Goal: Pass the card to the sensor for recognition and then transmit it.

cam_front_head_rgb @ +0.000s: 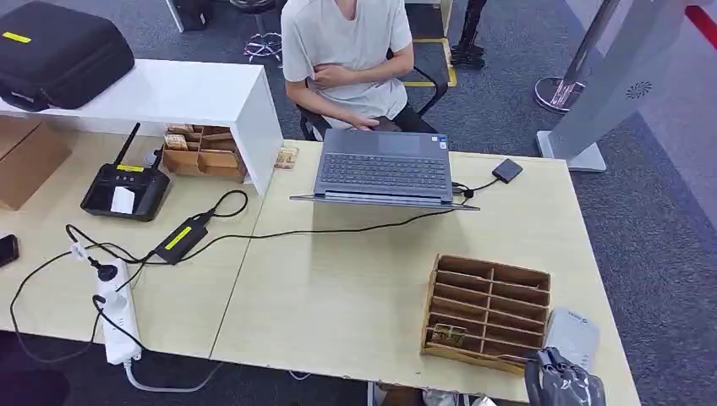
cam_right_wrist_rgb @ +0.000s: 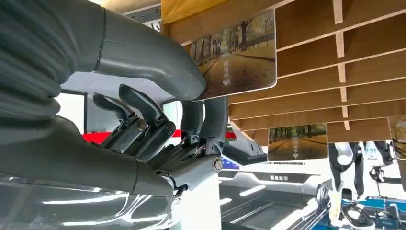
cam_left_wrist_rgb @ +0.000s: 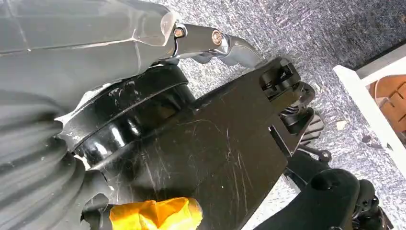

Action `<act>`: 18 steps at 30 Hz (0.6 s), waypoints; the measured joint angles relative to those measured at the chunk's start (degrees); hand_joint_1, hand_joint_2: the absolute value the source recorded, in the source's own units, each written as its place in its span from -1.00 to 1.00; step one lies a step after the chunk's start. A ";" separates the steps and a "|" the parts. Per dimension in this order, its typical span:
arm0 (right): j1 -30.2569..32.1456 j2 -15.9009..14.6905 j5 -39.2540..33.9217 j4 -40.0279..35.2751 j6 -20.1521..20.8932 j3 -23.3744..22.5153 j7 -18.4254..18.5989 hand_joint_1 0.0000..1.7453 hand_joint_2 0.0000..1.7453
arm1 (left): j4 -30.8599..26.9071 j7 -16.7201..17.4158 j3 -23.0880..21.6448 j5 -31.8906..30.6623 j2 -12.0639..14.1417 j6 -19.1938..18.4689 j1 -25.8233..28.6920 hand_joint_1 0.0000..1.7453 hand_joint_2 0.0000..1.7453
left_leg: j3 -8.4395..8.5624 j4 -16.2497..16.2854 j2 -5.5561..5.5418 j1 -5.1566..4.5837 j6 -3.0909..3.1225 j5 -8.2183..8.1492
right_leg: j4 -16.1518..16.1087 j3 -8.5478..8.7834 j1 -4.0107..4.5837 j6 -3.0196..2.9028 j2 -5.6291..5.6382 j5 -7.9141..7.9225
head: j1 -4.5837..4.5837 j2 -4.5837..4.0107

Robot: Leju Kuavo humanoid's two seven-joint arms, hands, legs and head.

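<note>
Pinching the card (cam_right_wrist_rgb: 239,57) between thumb and fingers, the right robot hand (cam_right_wrist_rgb: 191,120) holds it at the wooden rack (cam_right_wrist_rgb: 311,72).

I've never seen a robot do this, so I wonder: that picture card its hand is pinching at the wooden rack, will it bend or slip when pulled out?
The card looks flat and straight-edged, so probably stiff, like plastic. It looks thin, so likely light. Its face seems glossy, so it might slip; the right hand pinches only one corner at the wooden rack.

The right hand (cam_front_head_rgb: 562,381), dark grey and ribbed, is cut off by the head view's bottom edge, but its fingers show there.
</note>
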 joint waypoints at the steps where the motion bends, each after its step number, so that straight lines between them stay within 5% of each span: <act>1: 0.00 -0.02 0.07 -0.07 0.00 0.02 0.00 1.00 1.00 | 0.00 0.09 0.00 -0.02 0.02 0.00 0.01 -1.00 1.00 | 0.00 0.00 0.00 0.00 0.00 0.00 | 0.00 0.00 0.00 0.00 0.00 0.00 | 0.00 0.00; 18: -1.54 -6.06 0.98 -9.09 0.00 5.88 7.04 1.00 1.00 | 0.00 0.61 0.00 -1.66 0.13 -0.11 0.11 -1.00 1.00 | 0.00 0.00 0.02 0.00 0.00 0.00 | 0.01 0.01 0.00 0.00 0.00 0.00 | 0.00 0.00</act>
